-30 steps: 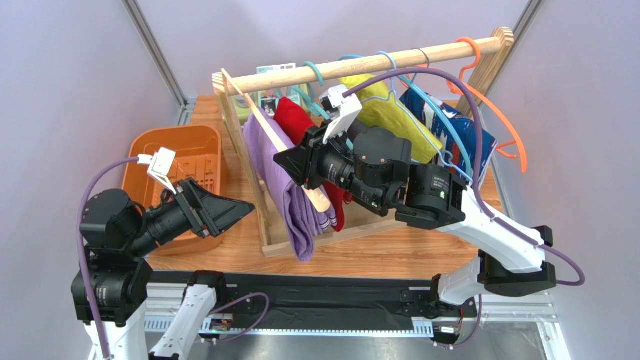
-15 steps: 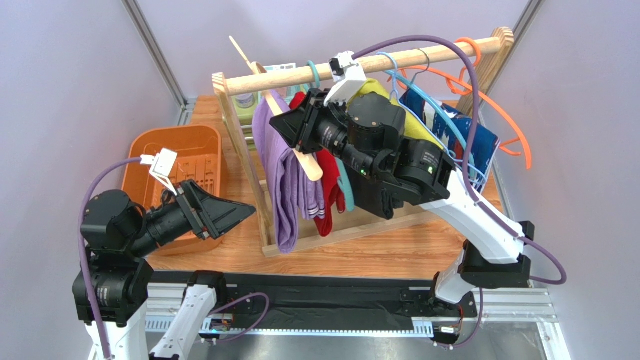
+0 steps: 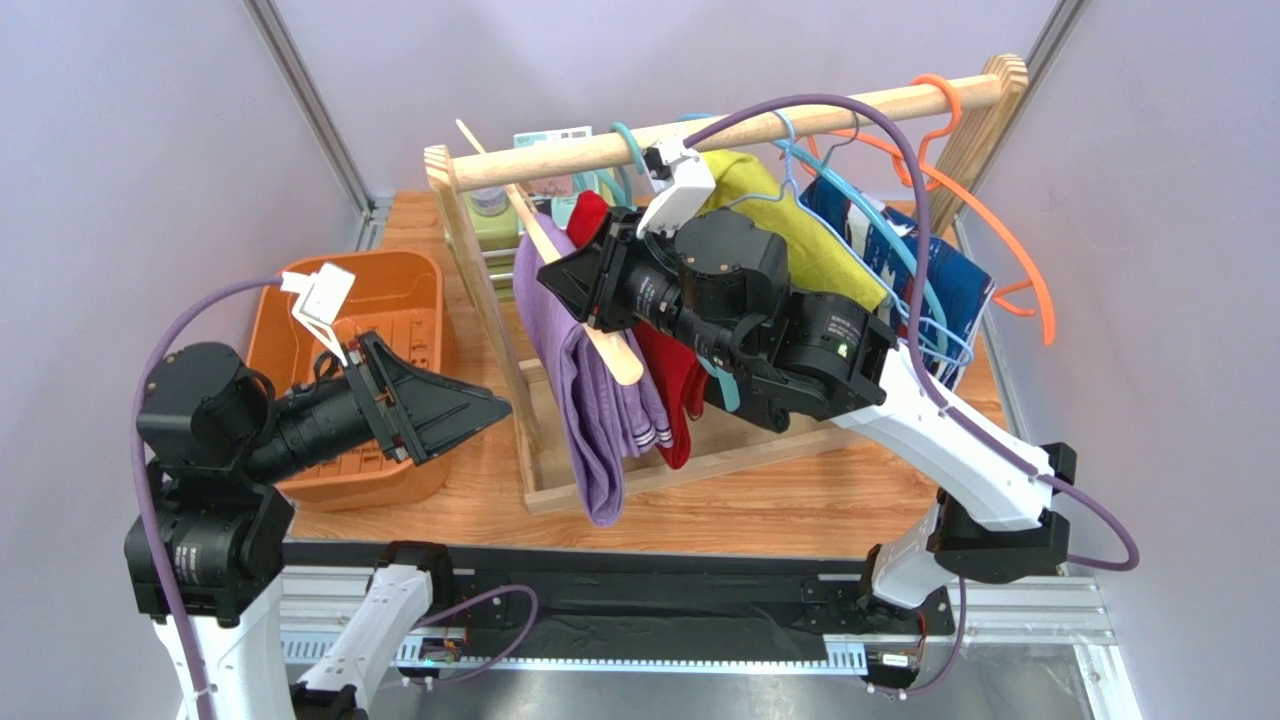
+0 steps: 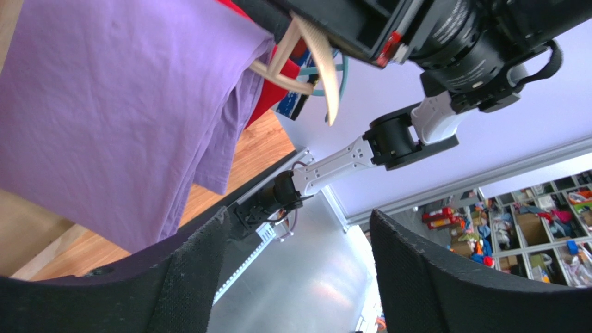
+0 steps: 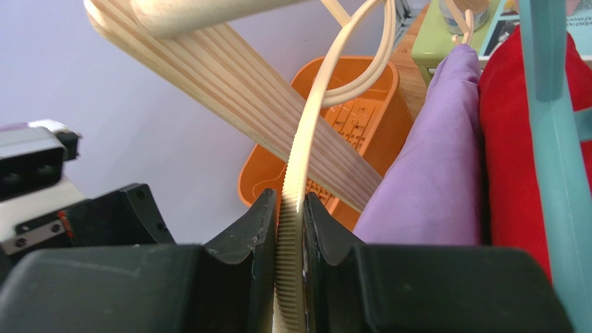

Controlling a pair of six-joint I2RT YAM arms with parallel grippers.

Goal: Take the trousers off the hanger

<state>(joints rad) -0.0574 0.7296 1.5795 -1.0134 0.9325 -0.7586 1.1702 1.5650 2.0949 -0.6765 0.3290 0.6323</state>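
The lavender trousers hang folded over the cream hanger, whose hook reaches up by the left end of the rack's rail. My right gripper is shut on the hanger's arm; in the right wrist view the ribbed cream hanger runs between the closed jaws of the gripper, with the trousers just to the right. My left gripper is open and empty, left of the trousers and apart from them. In the left wrist view the trousers and hanger show beyond the open gripper.
The wooden rack holds a red garment, a yellow garment, a teal hanger, thin blue hangers and an orange hanger. An orange basket stands at the left.
My right gripper moved the hanger and trousers a little toward the back, at about the same height. My left gripper rose slightly and edged right.
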